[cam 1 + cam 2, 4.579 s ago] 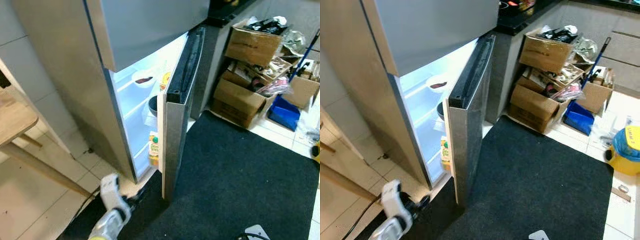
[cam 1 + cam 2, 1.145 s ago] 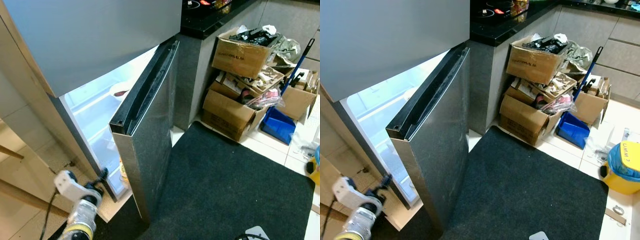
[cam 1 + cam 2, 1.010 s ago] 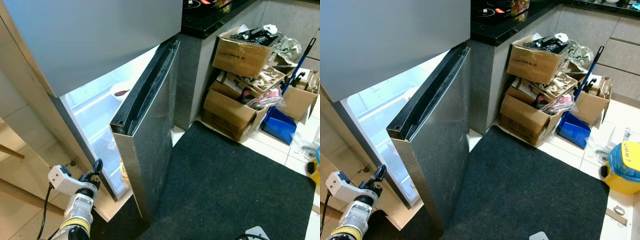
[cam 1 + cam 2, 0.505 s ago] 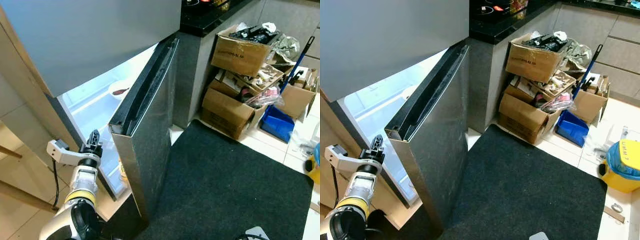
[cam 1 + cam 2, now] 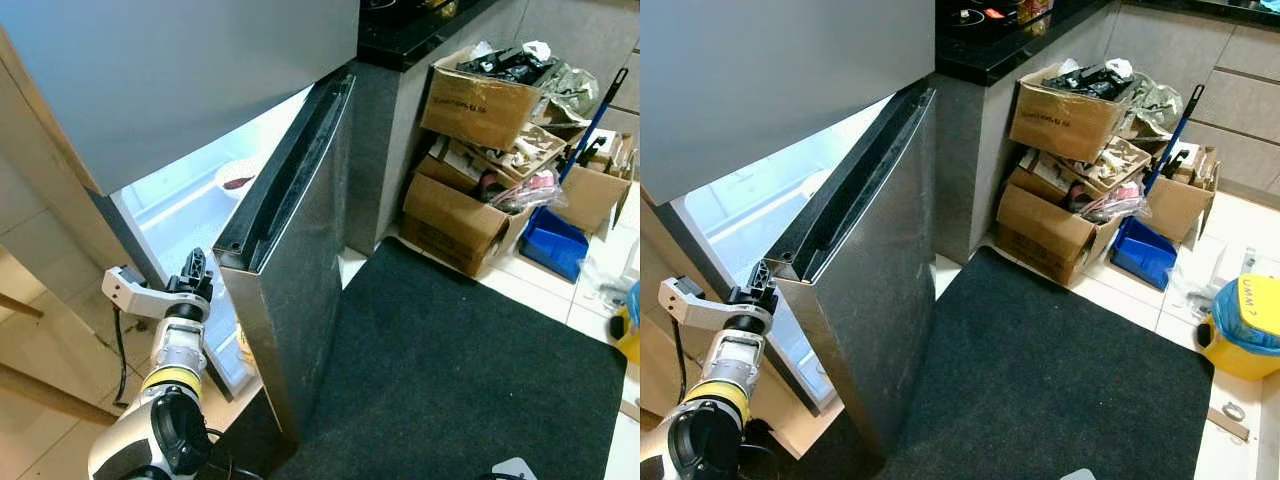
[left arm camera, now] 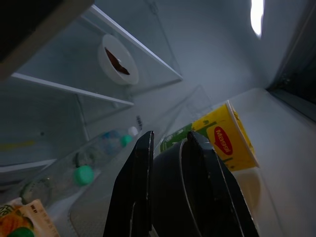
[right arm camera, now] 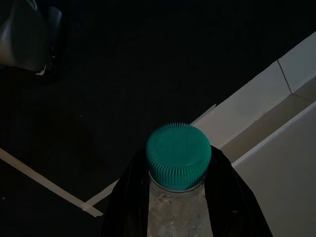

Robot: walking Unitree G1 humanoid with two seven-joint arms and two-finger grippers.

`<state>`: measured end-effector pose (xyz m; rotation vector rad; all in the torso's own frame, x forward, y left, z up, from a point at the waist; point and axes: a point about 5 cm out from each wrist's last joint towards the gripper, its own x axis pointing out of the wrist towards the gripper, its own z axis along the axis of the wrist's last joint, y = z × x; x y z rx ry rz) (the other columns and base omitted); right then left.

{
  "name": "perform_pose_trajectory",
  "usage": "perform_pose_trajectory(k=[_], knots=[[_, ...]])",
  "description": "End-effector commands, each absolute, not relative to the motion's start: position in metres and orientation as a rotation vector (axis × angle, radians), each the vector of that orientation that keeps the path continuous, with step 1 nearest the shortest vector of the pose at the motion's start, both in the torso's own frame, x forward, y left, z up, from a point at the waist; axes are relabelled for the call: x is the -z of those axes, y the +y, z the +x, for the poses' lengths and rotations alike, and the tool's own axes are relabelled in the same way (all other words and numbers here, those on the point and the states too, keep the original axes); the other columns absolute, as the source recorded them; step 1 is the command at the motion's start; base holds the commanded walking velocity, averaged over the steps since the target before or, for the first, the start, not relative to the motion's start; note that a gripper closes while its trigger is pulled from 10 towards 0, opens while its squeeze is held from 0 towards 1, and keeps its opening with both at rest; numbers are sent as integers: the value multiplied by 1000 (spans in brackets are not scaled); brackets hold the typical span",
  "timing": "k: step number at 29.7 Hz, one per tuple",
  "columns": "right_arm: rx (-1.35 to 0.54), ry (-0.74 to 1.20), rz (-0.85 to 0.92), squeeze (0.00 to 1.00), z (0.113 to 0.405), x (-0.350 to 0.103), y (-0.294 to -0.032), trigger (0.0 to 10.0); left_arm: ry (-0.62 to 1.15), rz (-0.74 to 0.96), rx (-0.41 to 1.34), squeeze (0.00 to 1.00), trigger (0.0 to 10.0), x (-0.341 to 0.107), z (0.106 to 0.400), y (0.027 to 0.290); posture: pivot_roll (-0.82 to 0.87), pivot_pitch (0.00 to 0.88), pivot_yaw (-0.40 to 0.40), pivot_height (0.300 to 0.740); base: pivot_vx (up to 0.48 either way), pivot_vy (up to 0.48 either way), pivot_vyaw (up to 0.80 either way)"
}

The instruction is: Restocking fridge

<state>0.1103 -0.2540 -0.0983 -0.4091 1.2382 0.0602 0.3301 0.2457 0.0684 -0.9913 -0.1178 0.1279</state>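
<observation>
The fridge (image 5: pixel 180 80) has its lower door (image 5: pixel 290 290) partly open, and the inside is lit. My left gripper (image 5: pixel 195 268) is raised at the opening, just beside the door's free edge. Its fingers (image 6: pixel 140 187) stand nearly together with nothing between them. Past them lie a dark pot (image 6: pixel 170 192), a yellow noodle cup (image 6: pixel 224 140), a white bowl (image 6: pixel 118 61) on a glass shelf, green-capped bottles (image 6: pixel 84 175) and a juice carton (image 6: pixel 19 222). My right gripper (image 7: pixel 177 207) is shut on a clear water bottle with a green cap (image 7: pixel 177 155), held low over the dark mat.
A black mat (image 5: pixel 450 380) covers the floor in front of the fridge. Stacked cardboard boxes (image 5: pixel 480 95) full of clutter, a blue dustpan (image 5: pixel 555 225) and a yellow bin (image 5: pixel 1250 315) stand to the right. A black counter (image 5: pixel 400 30) adjoins the fridge. A wooden table leg (image 5: pixel 40 385) crosses the left.
My left arm has risen from near the floor to the fridge opening, beside the door's edge. The head camera has shifted a little.
</observation>
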Motion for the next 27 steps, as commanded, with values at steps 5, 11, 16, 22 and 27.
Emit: perform_pose_trajectory(k=[5, 11, 16, 22, 27], knots=[[-49, 1254, -410, 0, 105, 98, -259, 10000, -10, -1029, -121, 0, 10000, -47, 321, 230, -61, 72, -17, 740, 0, 0, 0], [-54, 1250, -416, 0, 107, 98, -259, 10000, 22, -1058, -6, 0, 10000, -44, 322, 209, -63, 70, -16, 740, 0, 0, 0], [-56, 1247, -417, 0, 109, 97, -259, 10000, -30, -1145, 90, 0, 10000, -48, 322, 204, -64, 73, -20, 740, 0, 0, 0], [-62, 1252, -422, 0, 107, 98, -259, 10000, -119, -1254, 395, 0, 10000, -65, 324, 190, -55, 74, -24, 740, 0, 0, 0], [-64, 1252, -422, 0, 108, 98, -259, 10000, -89, -1260, 486, 0, 10000, -63, 321, 179, -55, 75, -23, 740, 0, 0, 0]])
